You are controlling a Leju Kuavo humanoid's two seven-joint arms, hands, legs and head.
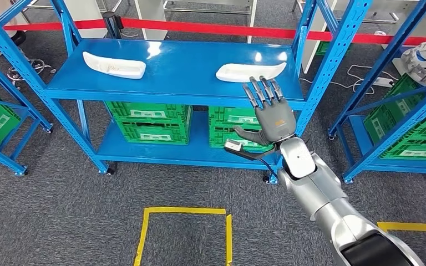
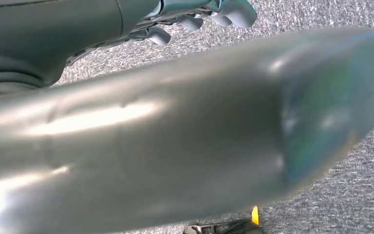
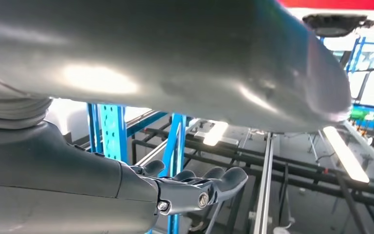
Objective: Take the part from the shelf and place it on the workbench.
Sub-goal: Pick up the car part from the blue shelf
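Right hand raised on a silver arm from the lower right, palm side away from the camera, fingers straight, close together and holding nothing; thumb out to the side. Fingertips at the front edge of the shelf top, just below the nearer white part, not touching it. Left hand seen in its wrist view over the carpet, fingers slightly curled, nothing in them; whether apart or closed cannot be told. Floor of grey, coarse carpet, marked with a square outline of yellow tape near the robot. Beyond it a blue metal shelf, painted, glossy top with light reflections, on angled perforated uprights. Two white parts on the top level, both long, shallow and boat-shaped, matte: one part toward the right, just above the right hand; the other white part toward the left, well apart from the first. Green ribbed plastic crates side by side on the lower level. Further blue racks with green crates at both sides. Red barrier tape stretched behind the shelf.
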